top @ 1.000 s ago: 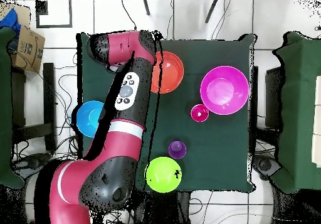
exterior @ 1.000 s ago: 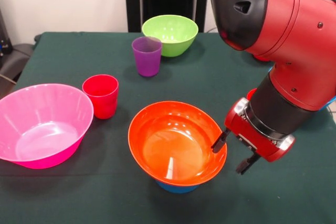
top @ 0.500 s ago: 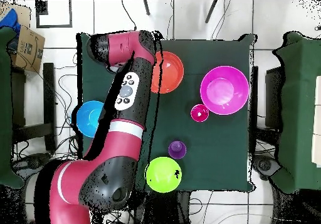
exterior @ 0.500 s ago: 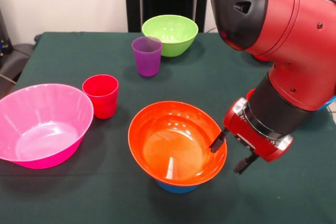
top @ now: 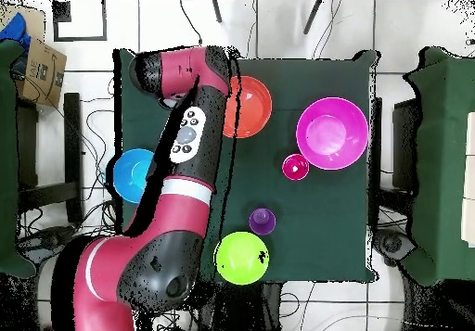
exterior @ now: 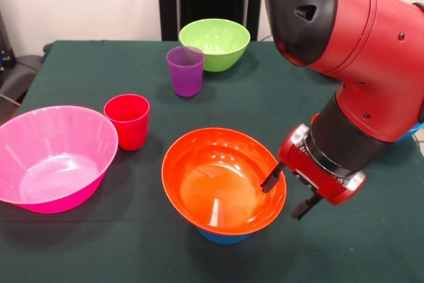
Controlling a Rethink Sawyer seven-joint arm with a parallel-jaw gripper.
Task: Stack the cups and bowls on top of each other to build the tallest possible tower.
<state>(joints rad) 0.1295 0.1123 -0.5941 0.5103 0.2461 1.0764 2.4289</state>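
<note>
The orange bowl point(exterior: 224, 180), seated on a small blue bowl point(exterior: 223, 235) at the table's near edge, is judged light, rigid and slippery. Its thin rim is straddled by the spread gripper point(exterior: 283, 197), unclamped.

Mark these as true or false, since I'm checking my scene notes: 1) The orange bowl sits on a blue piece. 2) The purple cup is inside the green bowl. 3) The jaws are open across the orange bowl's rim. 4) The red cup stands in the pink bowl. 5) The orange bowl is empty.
1) True: the orange bowl rests on a blue piece.
2) False: the purple cup stands on the table in front of the green bowl.
3) True: the gripper is open, one jaw inside the rim, one outside.
4) False: the red cup stands beside the pink bowl.
5) True.
</note>
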